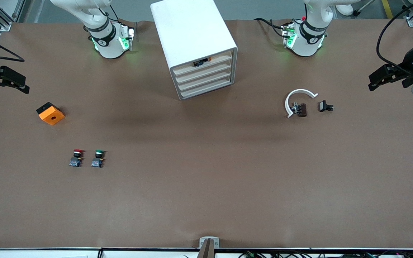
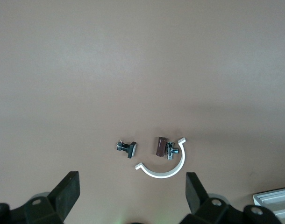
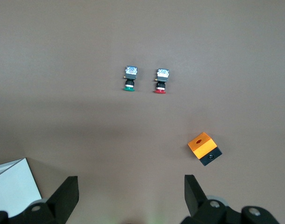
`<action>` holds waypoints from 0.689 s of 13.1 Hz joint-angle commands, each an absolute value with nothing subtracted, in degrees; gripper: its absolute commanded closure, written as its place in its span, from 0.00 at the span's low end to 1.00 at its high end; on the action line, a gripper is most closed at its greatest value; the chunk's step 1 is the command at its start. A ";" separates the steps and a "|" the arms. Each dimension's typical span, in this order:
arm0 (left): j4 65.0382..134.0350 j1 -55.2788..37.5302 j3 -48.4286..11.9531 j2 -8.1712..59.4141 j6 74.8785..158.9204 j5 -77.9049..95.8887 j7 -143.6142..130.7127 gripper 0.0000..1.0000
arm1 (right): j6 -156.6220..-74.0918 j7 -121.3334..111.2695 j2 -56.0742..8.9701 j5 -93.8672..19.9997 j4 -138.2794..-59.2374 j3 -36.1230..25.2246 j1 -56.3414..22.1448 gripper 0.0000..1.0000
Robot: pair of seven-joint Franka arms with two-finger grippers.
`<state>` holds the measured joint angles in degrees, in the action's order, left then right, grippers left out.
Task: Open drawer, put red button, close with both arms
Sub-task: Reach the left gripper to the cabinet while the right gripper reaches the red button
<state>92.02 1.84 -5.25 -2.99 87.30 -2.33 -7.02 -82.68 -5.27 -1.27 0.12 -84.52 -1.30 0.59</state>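
The right gripper [image 1: 7, 80] hangs at the right arm's end of the table [image 1: 206, 200], its fingers [image 3: 63, 198] spread wide and holding nothing. Just nearer the front camera from it sits an orange block [image 1: 50, 113] with a black base. Nearer still, the red button [image 1: 76, 157] lies on its side on the bare table, with the green button [image 1: 98, 158] just beside it toward the middle; the two do not touch.

At mid-table, close to the arm bases, stands a white cabinet [image 1: 195, 46] with four drawers [image 1: 204, 77] stacked in its front. All four look pushed in, so their contents cannot be seen. A small dark and orange part [image 1: 202, 62] shows at the slot above the top drawer.

Toward the left arm's end lies a white curved clip [image 1: 298, 100], with a small brown and metal part [image 1: 299, 109] inside its curve. A black part [image 1: 324, 106] lies just beside the clip, apart from it. The left gripper [image 1: 389, 77] hangs at the left arm's end of the table, fingers [image 2: 65, 196] wide apart and empty.
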 commanded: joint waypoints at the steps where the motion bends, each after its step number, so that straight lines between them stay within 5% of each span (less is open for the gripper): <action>1: 91.58 2.37 -5.27 -2.73 86.40 -1.58 -6.06 0.00 | -82.35 -5.71 -1.67 0.97 -83.41 -0.62 1.49 0.00; 9: 86.66 4.13 -5.36 7.72 87.01 -0.01 -7.64 0.00 | -82.53 -5.27 -1.76 0.88 -83.41 -0.53 1.05 0.00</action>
<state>89.31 4.30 -5.10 4.20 87.50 -1.68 -7.04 -82.70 -5.27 -1.28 0.12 -84.50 -1.16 0.59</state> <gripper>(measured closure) 0.000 0.000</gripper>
